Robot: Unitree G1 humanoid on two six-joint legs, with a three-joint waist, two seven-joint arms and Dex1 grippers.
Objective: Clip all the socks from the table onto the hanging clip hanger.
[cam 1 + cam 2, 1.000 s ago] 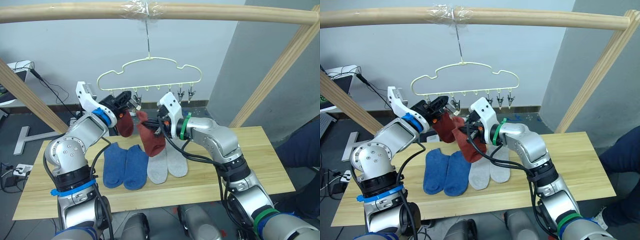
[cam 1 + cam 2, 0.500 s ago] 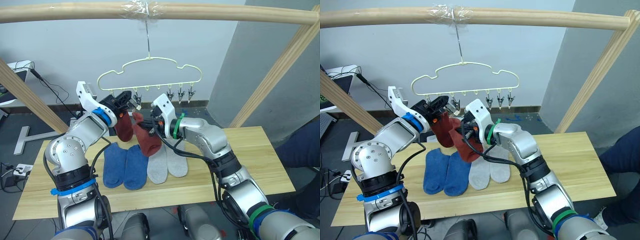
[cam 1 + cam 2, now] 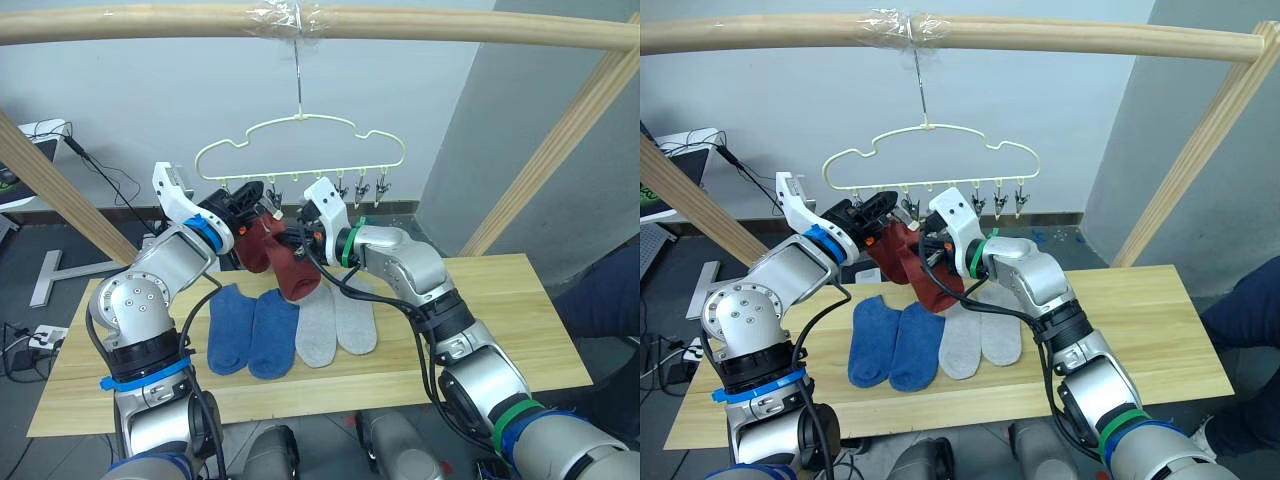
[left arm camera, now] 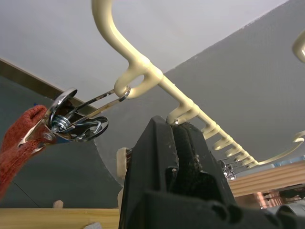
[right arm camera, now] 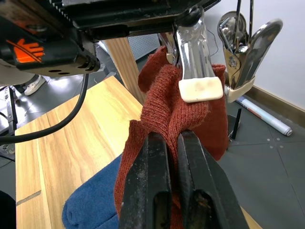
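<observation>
Right claw (image 5: 174,143) pinches our rust-red knit sock (image 5: 164,119), raised beneath a half-hidden metal clip (image 5: 193,57); left claw (image 4: 174,138) grips one clip.

Both arms are raised with elbows bent, forearms angled inward so the two wrists nearly meet above the middle of the table's far edge. The left gripper (image 3: 258,203) has its black fingers (image 4: 183,157) pressed together. The right gripper (image 5: 172,149) points toward the left one, its fingers pinched tight on fabric.
</observation>
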